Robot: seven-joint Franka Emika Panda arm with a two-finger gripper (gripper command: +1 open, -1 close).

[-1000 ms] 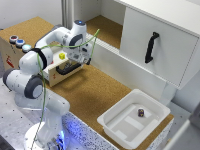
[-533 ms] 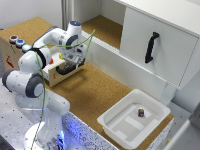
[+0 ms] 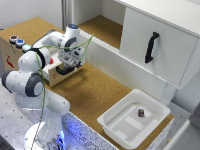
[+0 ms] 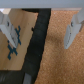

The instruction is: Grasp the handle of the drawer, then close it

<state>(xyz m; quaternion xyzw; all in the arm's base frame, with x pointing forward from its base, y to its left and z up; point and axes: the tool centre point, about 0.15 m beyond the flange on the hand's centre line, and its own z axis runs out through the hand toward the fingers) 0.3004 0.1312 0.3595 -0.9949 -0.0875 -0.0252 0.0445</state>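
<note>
Hovering over the handle (image 3: 66, 69) of the drawer (image 3: 60, 70), jaws (image 4: 42, 30) spread apart, one finger (image 4: 7, 25) on either side of the black bar, neither touching it. Drawer pulled out from the pale wooden box (image 3: 12, 50) on the cork table (image 3: 95, 90), near the exterior view's left.

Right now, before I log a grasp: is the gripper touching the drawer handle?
Apart. The wrist view shows both fingers spread wide of the handle, which lies below them.
</note>
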